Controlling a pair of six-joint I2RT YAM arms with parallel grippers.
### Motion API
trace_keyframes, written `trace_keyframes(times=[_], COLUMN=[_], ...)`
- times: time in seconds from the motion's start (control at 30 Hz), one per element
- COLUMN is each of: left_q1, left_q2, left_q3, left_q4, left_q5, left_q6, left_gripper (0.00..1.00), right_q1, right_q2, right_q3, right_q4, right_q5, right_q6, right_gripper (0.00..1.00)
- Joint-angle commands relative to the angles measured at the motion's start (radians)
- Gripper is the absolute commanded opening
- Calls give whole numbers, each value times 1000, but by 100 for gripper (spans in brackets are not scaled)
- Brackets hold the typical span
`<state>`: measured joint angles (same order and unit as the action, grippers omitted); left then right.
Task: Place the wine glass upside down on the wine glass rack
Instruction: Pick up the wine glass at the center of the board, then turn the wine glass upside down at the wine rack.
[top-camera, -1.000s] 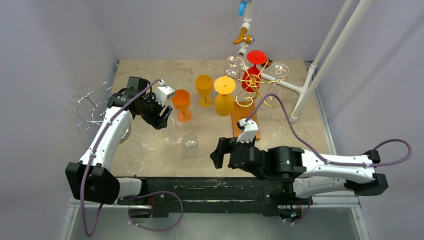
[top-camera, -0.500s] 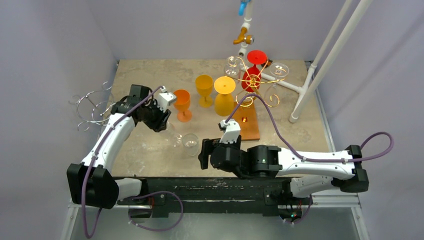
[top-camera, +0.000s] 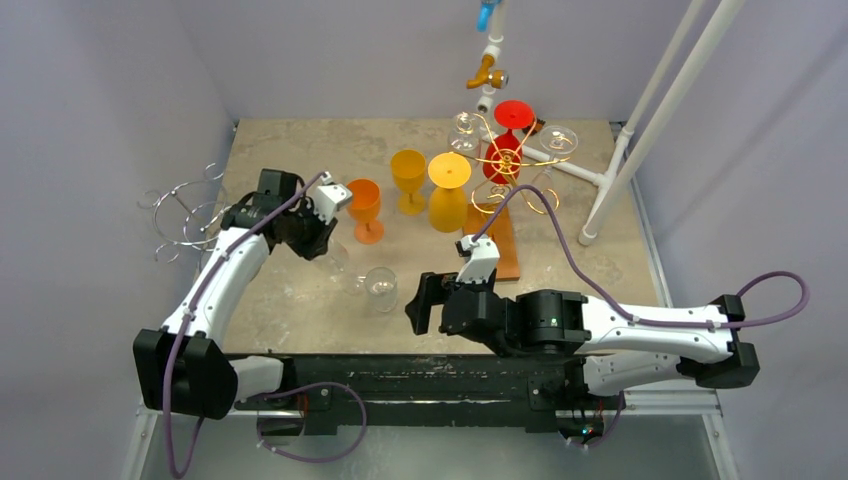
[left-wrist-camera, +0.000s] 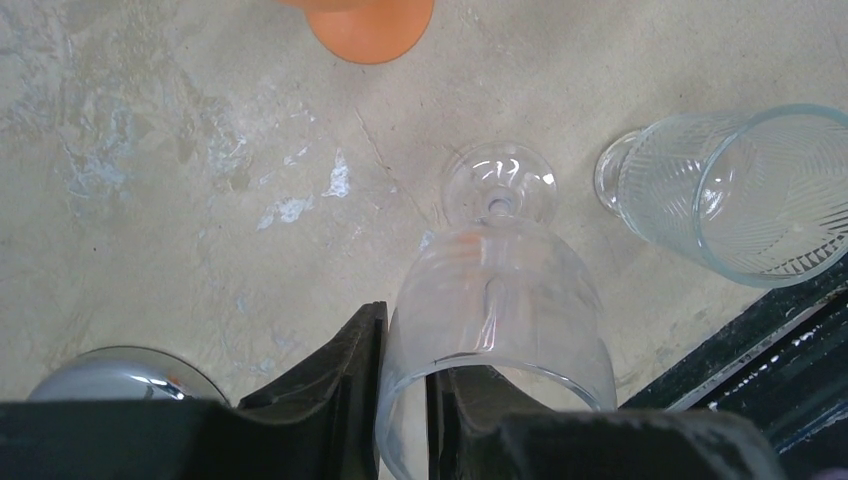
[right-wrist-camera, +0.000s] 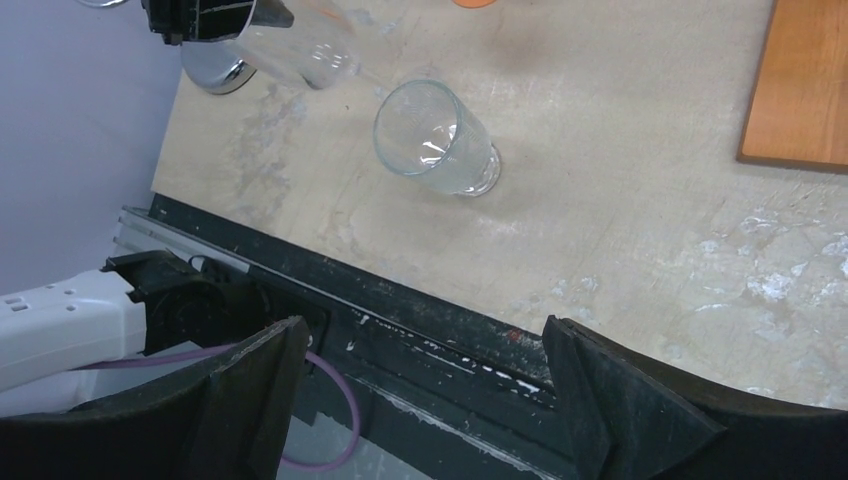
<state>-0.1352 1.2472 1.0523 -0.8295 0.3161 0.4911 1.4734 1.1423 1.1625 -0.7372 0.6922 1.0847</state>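
Observation:
My left gripper (top-camera: 324, 240) is shut on the rim of a clear wine glass (top-camera: 336, 262), one finger inside the bowl and one outside. In the left wrist view the glass (left-wrist-camera: 497, 300) points away from the gripper (left-wrist-camera: 405, 400), foot (left-wrist-camera: 498, 184) toward the table. The glass also shows in the right wrist view (right-wrist-camera: 300, 55). The gold wire rack (top-camera: 505, 165) stands at the back right on a wooden board (top-camera: 497, 245), holding a red glass (top-camera: 510, 130) and clear glasses. My right gripper (top-camera: 425, 305) is open and empty near the table's front edge (right-wrist-camera: 420, 400).
A ribbed clear tumbler (top-camera: 381, 288) (left-wrist-camera: 740, 195) (right-wrist-camera: 435, 140) stands beside the held glass. An orange glass (top-camera: 365, 208) and a yellow glass (top-camera: 408, 178) stand mid-table, and an upside-down yellow glass (top-camera: 449, 190) hangs from the gold rack. A silver wire rack (top-camera: 180, 215) is at the left edge. White pipes (top-camera: 650, 120) rise at the right.
My right arm swung left, then came back a little to the right, jaws still open. My left gripper shifted slightly and closed on the clear wine glass.

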Motion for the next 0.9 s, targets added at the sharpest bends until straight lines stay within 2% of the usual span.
trace_keyframes(times=[0.0, 0.33, 0.53, 0.73, 0.87], left_q1=[2, 2, 2, 2, 2], left_q2=[-14, -82, -126, -220, -279], left_q3=[72, 375, 430, 441, 468], left_q4=[-84, -224, -233, -94, 44], left_q5=[-3, 65, 74, 101, 128], left_q6=[9, -52, -59, -57, -66], left_gripper=[0, 0, 0, 0, 0], right_q1=[2, 2, 2, 1, 1], right_q2=[-13, -6, -6, -45, -10], right_q3=[7, 35, 57, 60, 118], right_q4=[-8, 73, 106, 189, 254], right_q5=[41, 20, 25, 29, 8], right_q6=[23, -37, -49, -45, -53], right_gripper=[99, 99, 99, 99, 99])
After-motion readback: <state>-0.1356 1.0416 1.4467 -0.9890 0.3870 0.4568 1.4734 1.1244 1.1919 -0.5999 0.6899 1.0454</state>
